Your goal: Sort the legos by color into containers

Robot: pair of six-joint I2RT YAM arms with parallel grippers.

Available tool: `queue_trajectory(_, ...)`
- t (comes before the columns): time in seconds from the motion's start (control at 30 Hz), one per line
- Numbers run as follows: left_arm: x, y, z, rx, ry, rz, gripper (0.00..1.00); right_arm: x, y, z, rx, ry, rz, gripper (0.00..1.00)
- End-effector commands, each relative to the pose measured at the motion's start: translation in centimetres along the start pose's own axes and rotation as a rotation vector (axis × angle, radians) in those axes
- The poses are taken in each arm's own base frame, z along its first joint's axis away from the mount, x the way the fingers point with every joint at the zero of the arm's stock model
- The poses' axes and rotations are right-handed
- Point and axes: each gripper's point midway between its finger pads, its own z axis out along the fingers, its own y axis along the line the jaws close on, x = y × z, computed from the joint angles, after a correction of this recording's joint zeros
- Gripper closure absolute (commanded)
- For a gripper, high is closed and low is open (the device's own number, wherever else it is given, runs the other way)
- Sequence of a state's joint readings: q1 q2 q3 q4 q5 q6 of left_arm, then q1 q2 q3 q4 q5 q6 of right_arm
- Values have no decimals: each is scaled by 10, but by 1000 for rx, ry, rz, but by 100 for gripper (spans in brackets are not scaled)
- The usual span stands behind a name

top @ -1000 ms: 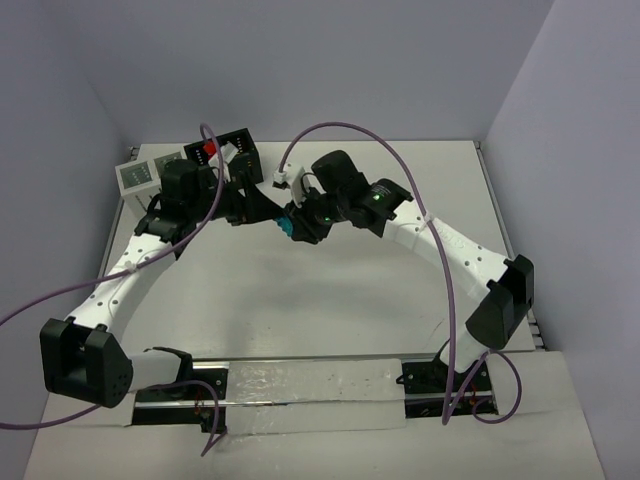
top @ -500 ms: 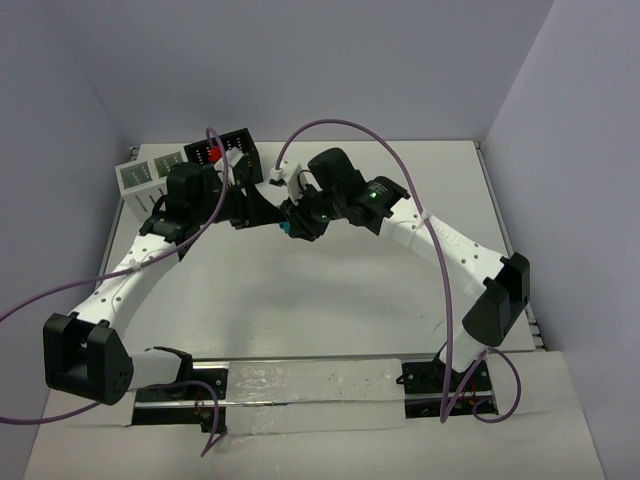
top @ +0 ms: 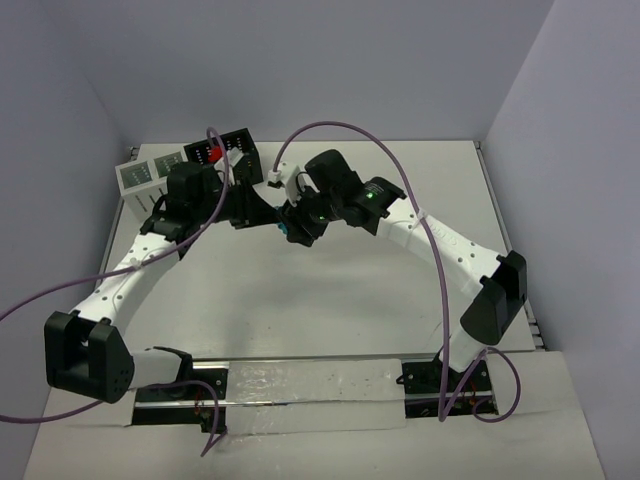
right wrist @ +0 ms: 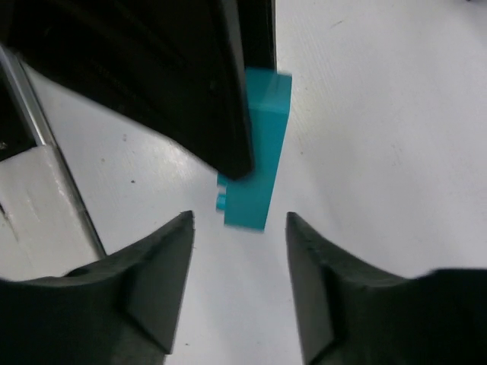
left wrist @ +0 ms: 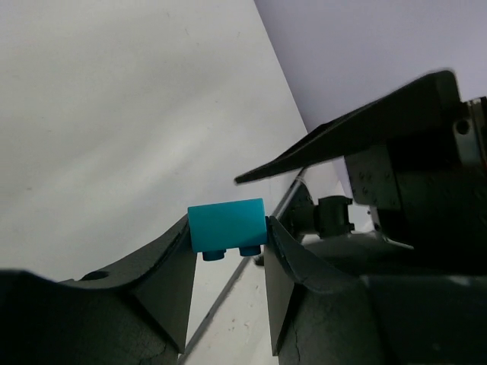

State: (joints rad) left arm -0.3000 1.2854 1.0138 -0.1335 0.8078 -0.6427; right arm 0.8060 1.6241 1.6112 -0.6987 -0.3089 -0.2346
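A teal lego [left wrist: 227, 224] hangs above the table, pinched between the two fingers of my left gripper [left wrist: 228, 226], studs pointing down in the left wrist view. The right wrist view shows the same teal lego [right wrist: 262, 152] against a black left finger [right wrist: 228, 91]. My right gripper [right wrist: 240, 219] stands open just short of it, touching nothing. From above, the left gripper [top: 266, 214] and right gripper [top: 294, 222] meet tip to tip at the teal lego [top: 283, 228]. The black container [top: 238, 146] holds a red lego [top: 212, 155]. The white container [top: 140, 176] stands to its left.
Both containers sit at the far left corner by the wall. Purple cables [top: 340, 130] arch over both arms. A metal rail [top: 310, 380] runs along the near edge between the arm bases.
My left gripper has closed on the teal lego while my right gripper, shut on it before, has opened. My right arm has edged slightly left.
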Motion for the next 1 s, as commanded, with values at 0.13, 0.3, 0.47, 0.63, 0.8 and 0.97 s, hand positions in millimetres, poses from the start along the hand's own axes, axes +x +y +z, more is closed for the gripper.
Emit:
queue_trajectory(0.13,-47,41,-50,-154,-149,80,100,-27,0,-18,19,-96,-11,0)
queue_trajectory(0.3,-93,102,-127,-471,-286,218,100,-25,-8,-19,10,-105,35,0)
queue_trajectory(0.47,-159,158,-215,-757,-397,292,100,-19,-29,-18,31,-103,90,0)
queue_trajectory(0.63,-198,214,-252,-893,-391,267,100,-6,-51,-15,50,-103,146,0)
queue_trajectory(0.8,-219,254,-260,-971,-385,290,100,13,-72,-11,60,-87,204,0)
queue_trajectory(0.97,-235,288,-269,-1045,-396,288,100,22,-85,-10,73,-82,230,0)
